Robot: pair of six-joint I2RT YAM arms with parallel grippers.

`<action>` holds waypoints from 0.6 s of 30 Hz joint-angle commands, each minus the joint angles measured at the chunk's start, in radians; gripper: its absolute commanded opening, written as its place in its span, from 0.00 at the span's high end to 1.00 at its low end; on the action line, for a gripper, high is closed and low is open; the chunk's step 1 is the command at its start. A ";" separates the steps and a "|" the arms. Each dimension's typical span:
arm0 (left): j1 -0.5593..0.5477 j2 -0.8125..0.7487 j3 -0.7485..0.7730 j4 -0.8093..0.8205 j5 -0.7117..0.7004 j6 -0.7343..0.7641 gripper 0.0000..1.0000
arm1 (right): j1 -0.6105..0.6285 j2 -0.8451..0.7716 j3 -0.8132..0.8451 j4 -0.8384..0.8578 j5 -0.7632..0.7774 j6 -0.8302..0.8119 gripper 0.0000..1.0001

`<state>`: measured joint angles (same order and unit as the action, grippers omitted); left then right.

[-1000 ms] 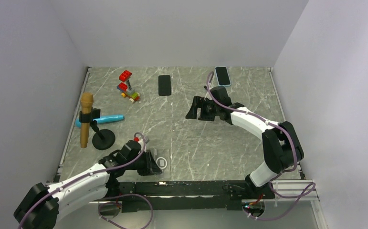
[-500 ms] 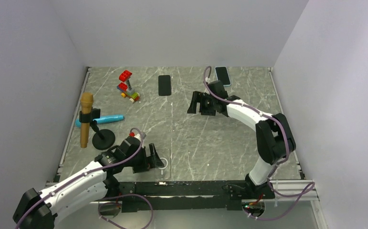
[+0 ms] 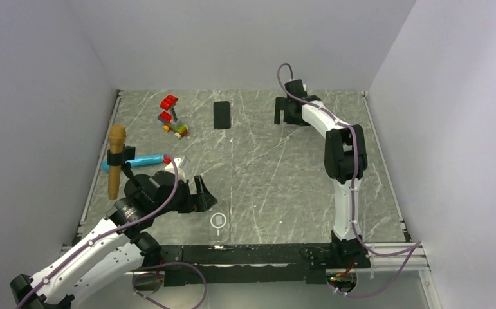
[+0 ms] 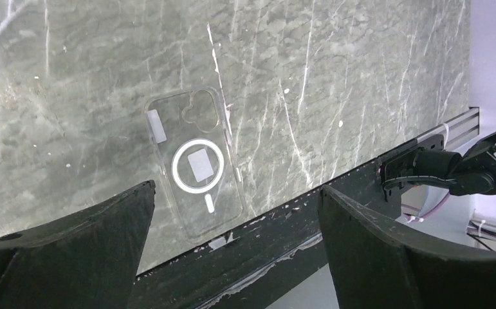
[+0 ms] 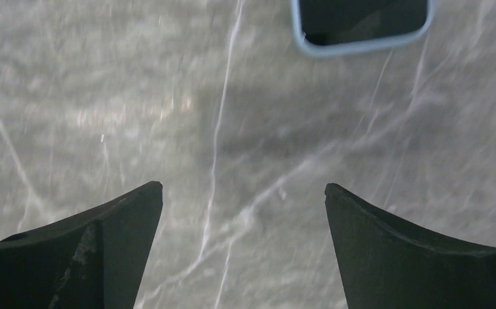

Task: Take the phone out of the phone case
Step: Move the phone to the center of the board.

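An empty clear phone case [image 3: 218, 222] with a white ring lies flat by the table's front edge; the left wrist view shows it [image 4: 193, 164] next to the black rail. My left gripper [image 3: 201, 196] [image 4: 237, 188] hovers open just behind and left of it, holding nothing. A phone with a light blue rim [image 5: 361, 22] lies at the back of the table; in the top view my right arm hides it. My right gripper [image 3: 288, 112] [image 5: 242, 187] hangs open over bare table just short of it.
A flat black phone-shaped slab [image 3: 221, 114] lies at the back centre. A red toy of bricks [image 3: 171, 117], a brown microphone on a black stand [image 3: 116, 161] and a blue marker [image 3: 145, 160] sit on the left. A black rail [image 4: 284, 244] borders the front edge.
My left gripper has opened, let go of the clear case and drawn back to the left. The right arm has swung to the far back, over the blue-rimmed phone, with its jaws wider.
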<state>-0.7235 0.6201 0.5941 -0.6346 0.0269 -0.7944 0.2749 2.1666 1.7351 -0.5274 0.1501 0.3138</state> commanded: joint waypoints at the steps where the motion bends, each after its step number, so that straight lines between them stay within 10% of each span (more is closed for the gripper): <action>1: -0.001 0.034 0.052 0.071 -0.012 0.087 0.01 | -0.015 0.109 0.197 -0.100 0.119 -0.109 0.00; 18: -0.002 0.140 0.162 0.089 0.043 0.179 0.01 | -0.074 0.337 0.472 -0.121 0.167 -0.168 0.00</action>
<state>-0.7235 0.7403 0.7048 -0.5789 0.0486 -0.6544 0.2317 2.4775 2.1513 -0.6353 0.2996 0.1661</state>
